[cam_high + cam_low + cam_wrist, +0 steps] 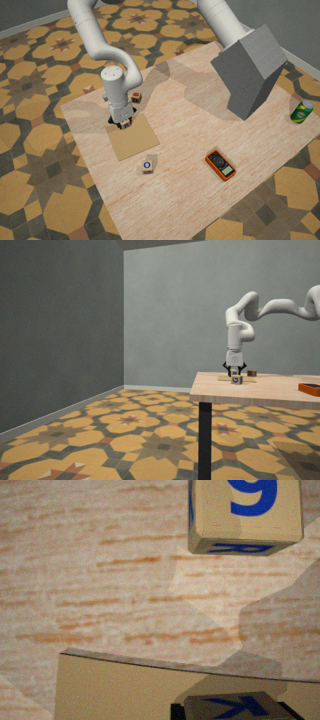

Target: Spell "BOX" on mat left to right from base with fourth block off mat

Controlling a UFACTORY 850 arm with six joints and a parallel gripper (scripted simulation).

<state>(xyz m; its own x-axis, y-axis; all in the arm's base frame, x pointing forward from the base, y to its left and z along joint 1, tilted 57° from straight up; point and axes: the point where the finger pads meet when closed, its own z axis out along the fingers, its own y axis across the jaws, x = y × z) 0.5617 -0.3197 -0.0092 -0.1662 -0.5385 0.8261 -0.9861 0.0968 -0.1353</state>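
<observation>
My gripper (pixel 125 124) is shut on a wooden block with a blue R on its side (pixel 234 372). It holds the block low at the middle of the tan mat's back edge. The block's top letter is cut off in the wrist view (pixel 232 707). A block with a red B on top (pixel 136 97) stands on the table just behind the mat. A block with a blue O on top (pixel 147 166) stands on the table in front of the mat. Another blue-lettered block (pixel 245 515) lies off the mat beyond its edge, seen only in the wrist view.
A large grey box (pixel 249 69) stands at the back right of the table. A green can (pixel 301 111) lies near the right edge. An orange multimeter (pixel 220 165) lies at the front right.
</observation>
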